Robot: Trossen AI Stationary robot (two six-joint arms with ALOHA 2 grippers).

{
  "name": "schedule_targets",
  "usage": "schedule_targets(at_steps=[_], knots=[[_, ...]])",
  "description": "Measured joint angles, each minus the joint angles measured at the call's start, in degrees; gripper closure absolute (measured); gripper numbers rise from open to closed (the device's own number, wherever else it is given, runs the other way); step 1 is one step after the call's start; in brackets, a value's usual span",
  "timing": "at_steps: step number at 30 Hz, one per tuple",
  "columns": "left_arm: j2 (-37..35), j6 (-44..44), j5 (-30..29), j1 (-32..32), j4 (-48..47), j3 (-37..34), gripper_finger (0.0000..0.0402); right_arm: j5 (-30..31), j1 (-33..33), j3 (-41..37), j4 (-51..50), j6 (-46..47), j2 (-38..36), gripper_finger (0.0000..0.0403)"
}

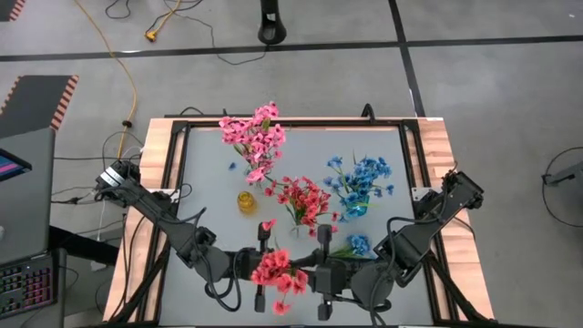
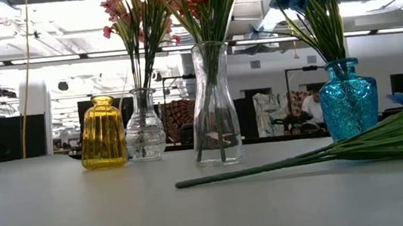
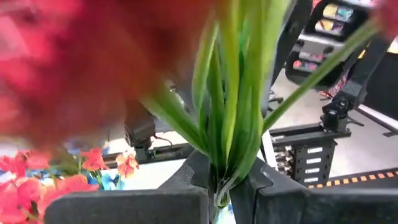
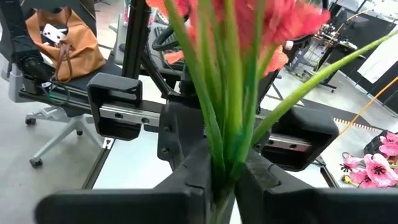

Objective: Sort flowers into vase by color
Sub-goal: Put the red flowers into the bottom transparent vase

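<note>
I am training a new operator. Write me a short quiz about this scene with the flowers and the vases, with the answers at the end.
1. True or false: the yellow vase holds no flowers.
2. Which spray do the left hand and the right hand both grip by its stems? A pink, B coral-red, C blue.
3. Fill in: the loose spray lying on the table near the right arm has ____ blossoms.

Key: 1 true. 2 B, the coral-red spray, held between the two hands at the near edge. 3 blue.
</note>
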Motion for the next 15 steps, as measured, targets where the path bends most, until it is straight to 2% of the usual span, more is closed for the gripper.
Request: schedule_targets(at_steps=[5, 9, 11, 15], knots=[[0.0, -3.8, 0.0, 0.0, -3.3, 0.0, 0.0391, 1.6, 0.1, 0.0, 0.2, -0.1, -0.2, 0.0271], [0.0, -8.1, 0.0, 0.3, -6.2, 0.0, 0.0391, 4.3, 1.7, 0.0, -3.3, 0.6, -2.1, 0.0233], [0.0, -9.2, 0.2, 0.4, -7.4, 0.0, 0.0391, 4.3, 2.7, 0.0, -7.8, 3.3, -4.1, 0.0224], [0.0, -10.4, 0.4, 1.5, -8.2, 0.0, 0.0391, 3.3, 3.9, 0.2, -19.1, 15.2, -7.9, 0.0220]])
